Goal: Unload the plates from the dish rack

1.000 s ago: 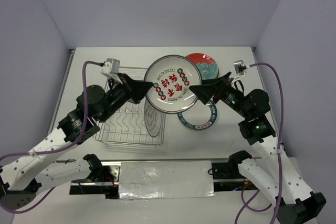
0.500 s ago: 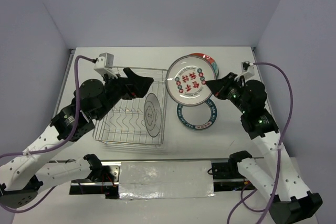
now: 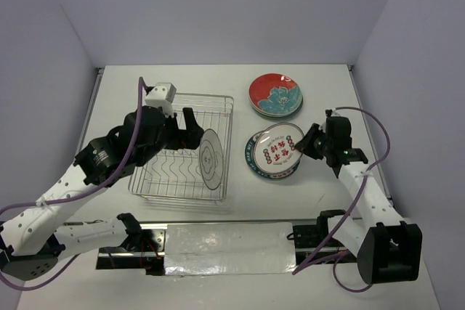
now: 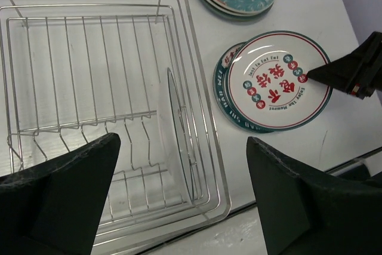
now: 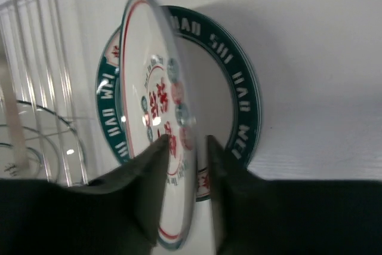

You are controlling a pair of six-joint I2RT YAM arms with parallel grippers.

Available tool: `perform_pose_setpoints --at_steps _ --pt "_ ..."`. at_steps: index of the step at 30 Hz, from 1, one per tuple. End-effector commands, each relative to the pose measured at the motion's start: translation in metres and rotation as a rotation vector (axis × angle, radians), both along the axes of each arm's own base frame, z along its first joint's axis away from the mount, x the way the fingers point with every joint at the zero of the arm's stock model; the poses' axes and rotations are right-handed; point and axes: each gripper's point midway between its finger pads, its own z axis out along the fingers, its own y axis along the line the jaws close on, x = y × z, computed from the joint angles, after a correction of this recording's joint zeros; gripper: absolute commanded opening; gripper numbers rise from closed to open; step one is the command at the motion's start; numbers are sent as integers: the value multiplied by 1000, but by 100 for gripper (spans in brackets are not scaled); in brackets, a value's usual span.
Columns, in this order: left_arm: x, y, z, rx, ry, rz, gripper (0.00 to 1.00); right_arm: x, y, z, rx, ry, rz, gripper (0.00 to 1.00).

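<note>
Your top camera looks down from above the near edge of the table (image 3: 182, 81), taking in its 2 far corners. Your left wrist view hangs over the dish rack (image 4: 215, 165); it shares the red-lettered plate (image 4: 277, 82) with the close, low right wrist view.

Dish rack (image 3: 167, 172) holding upright plate (image 3: 208, 159), white plate (image 3: 277, 152) tilted beside

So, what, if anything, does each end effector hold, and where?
Right end effector: white plate with red characters, by its rim. Left end effector: nothing.
</note>
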Motion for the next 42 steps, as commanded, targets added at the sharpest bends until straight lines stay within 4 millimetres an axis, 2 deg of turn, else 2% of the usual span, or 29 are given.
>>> perform_pose_setpoints --at_steps 1,2,3,8,10,12,14,17,19,21,22,23,27,28,30,31,34,36,41,42 --pt "-7 -2 3 20 -1 -54 100 15 -1 7 -20 -64 34 46" --pt "-7 -2 2 19 2 -53 100 15 -3 2 -33 -49 29 56" --pt "-7 -1 1 22 6 -46 99 17 -9 -3 -69 -30 20 62" --pt "-7 5 -5 70 48 -3 100 9 -28 -23 -229 94 -17 70" --pt "-7 4 -4 87 53 10 99 8 -27 -28 -292 138 -9 71" --pt "-11 -6 -14 131 86 2 100 8 -19 -38 -330 187 24 73" --pt "-11 -14 -20 176 99 24 100 -1 -14 -52 -403 271 53 73" --pt "-11 -16 -37 272 132 70 100 -1 -5 -50 -430 269 88 74" --pt "-13 -13 -47 327 150 93 99 -2 0 -46 -411 255 102 74" --pt "-12 -9 -51 342 151 128 99 -4 -7 -37 -425 232 70 75" --pt "-12 -8 -52 345 149 133 100 -3 -17 -33 -462 225 25 75" --pt "-12 -5 -57 360 149 146 100 -1 -21 -21 -462 198 -18 80" --pt "-8 -9 -70 374 147 147 99 -6 -30 12 -455 102 -82 81" --pt "-8 -11 -74 381 151 145 96 -7 -30 26 -438 53 -93 81" --pt "-5 -14 -87 406 161 146 91 -9 -30 36 -424 22 -93 81" --pt "-3 -16 -92 408 162 153 85 -10 -29 46 -414 -5 -96 81" --pt "2 -23 -109 438 177 167 72 -15 -32 56 -420 -18 -98 81" --pt "4 -26 -121 462 197 187 68 -18 -35 58 -432 -15 -104 81" --pt "8 -27 -136 517 222 225 54 -24 -42 66 -452 -27 -117 81" --pt "10 -28 -139 529 227 232 48 -25 -44 68 -457 -31 -123 81"
